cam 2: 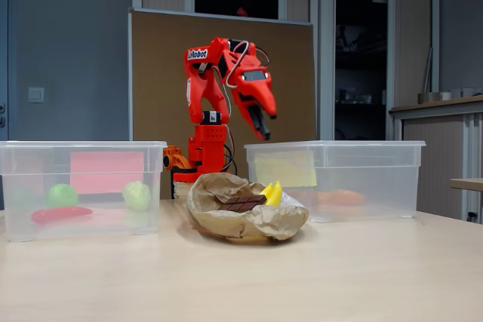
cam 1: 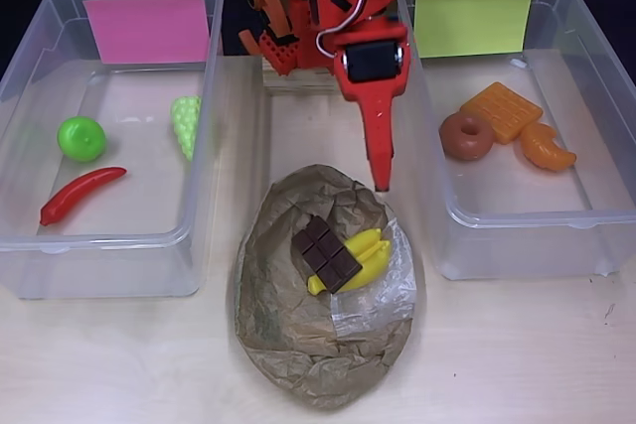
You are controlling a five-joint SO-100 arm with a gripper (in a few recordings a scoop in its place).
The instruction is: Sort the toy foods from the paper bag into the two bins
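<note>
Paper bag (cam 1: 323, 330) nearest on the bench (cam 1: 517, 354), holding one chocolate square (cam 1: 325, 253) and one banana bunch (cam 1: 366, 253). Fingers (cam 1: 381, 182) hover empty above its far rim, part open. Left bin (cam 1: 109, 245): apple (cam 1: 80, 138), chili (cam 1: 81, 194), grapes (cam 1: 186, 123). Right bin (cam 1: 537, 230): donut (cam 1: 465, 135), waffle (cam 1: 501, 110), croissant (cam 1: 547, 147).

Red arm (cam 2: 215, 88) upright on its base at the back of the worktop, shoulder and elbow folded high, forearm angled forward and down. Tool (cam 2: 263, 127) hangs in the air, tip pointing down toward the front. In the overhead view the tool (cam 1: 381, 181) tapers to one narrow point, fingers part open, nothing between them. White cable loops over the wrist.
</note>
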